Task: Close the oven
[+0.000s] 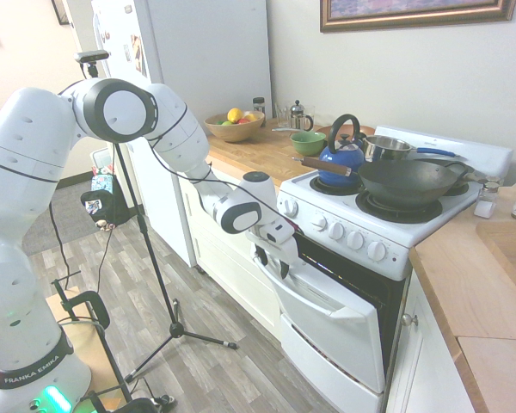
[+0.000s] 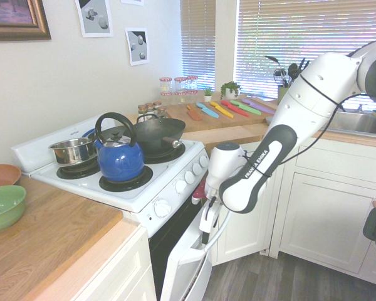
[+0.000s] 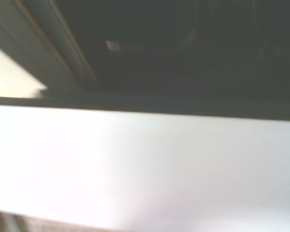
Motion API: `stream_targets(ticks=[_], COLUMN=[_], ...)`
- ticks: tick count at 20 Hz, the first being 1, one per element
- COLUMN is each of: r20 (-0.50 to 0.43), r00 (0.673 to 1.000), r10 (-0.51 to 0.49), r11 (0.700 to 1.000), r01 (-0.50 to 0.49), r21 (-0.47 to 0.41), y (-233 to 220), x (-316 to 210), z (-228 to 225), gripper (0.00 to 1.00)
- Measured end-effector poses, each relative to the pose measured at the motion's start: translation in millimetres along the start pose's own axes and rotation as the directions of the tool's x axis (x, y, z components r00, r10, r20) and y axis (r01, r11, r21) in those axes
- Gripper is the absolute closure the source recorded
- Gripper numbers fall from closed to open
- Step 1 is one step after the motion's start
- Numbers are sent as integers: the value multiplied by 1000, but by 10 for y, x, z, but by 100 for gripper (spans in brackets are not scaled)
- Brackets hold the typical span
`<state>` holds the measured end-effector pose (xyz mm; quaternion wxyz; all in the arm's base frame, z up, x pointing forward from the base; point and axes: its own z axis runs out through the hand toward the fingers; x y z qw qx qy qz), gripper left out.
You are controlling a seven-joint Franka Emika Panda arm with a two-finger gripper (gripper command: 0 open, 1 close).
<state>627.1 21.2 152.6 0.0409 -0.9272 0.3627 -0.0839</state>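
Hanging partly open under the spread-fingered gripper point(image 1: 272, 263), at the front of the oven point(image 1: 346, 252); probably weighty, stiff-hinged and slick as a door point(image 1: 331, 323), so best pushed along the bar handle point(image 2: 220, 234).

1. First exterior view, top centre: tall white refrigerator point(image 1: 211, 64); upper right, a framed picture point(image 1: 417, 14).
2. Upper middle, on the wooden countertop point(image 1: 277, 159): wooden bowl point(image 1: 232, 132) of fruit, French press point(image 1: 297, 115), green bowl point(image 1: 308, 144).
3. Right of centre: blue kettle point(image 1: 342, 162), steel saucepan point(image 1: 385, 149), dark wok point(image 1: 404, 185).
4. Second exterior view, upper middle: colourful knives point(image 2: 222, 109) in a row, lidded jars point(image 2: 165, 85), leafy potted plant point(image 2: 230, 91).
5. Upper right: window blinds point(image 2: 301, 34), dark utensils point(image 2: 292, 73), metal sink point(image 2: 358, 121).
6. Upper left: unframed prints point(image 2: 137, 47).
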Motion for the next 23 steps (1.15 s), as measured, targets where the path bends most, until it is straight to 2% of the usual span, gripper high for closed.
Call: stream_targets(ticks=[5,11,20,23], r20=[-22,-49,115,123], r00=[1000,999,991,989], r10=[-12,11,75,77], r11=[1000,1000,991,989], r01=[13,-10,-61,-61], r21=[10,14,-122,-135], y=[-298,-212,1061,1410], x=[224,416,-26,-195], z=[-98,-304,-801,-1146], gripper=[0,0,0,0])
